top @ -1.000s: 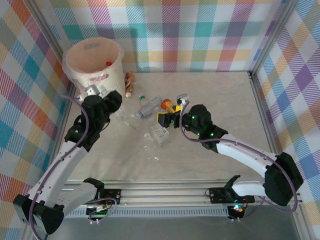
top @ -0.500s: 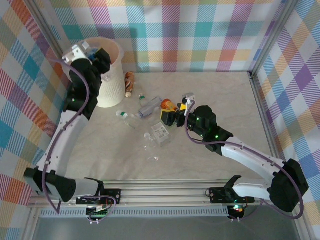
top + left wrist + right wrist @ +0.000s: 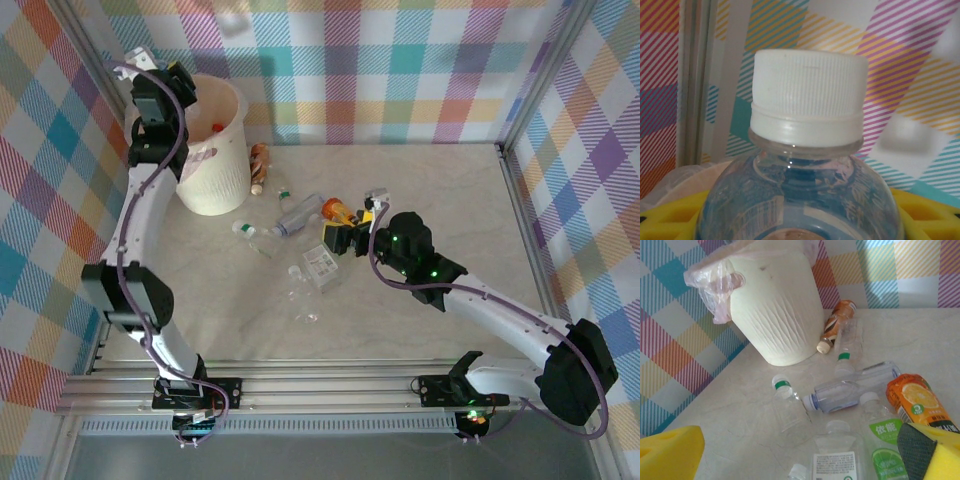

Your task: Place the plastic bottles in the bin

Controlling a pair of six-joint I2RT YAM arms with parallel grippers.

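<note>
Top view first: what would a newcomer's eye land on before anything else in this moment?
The left gripper, reared up high at the far left beside the bin, has its jaws shut on a white-capped bottle. Next comes the scatter of crushed bottles mid-table, an orange one the brightest. The right gripper hovers open at that scatter.
</note>
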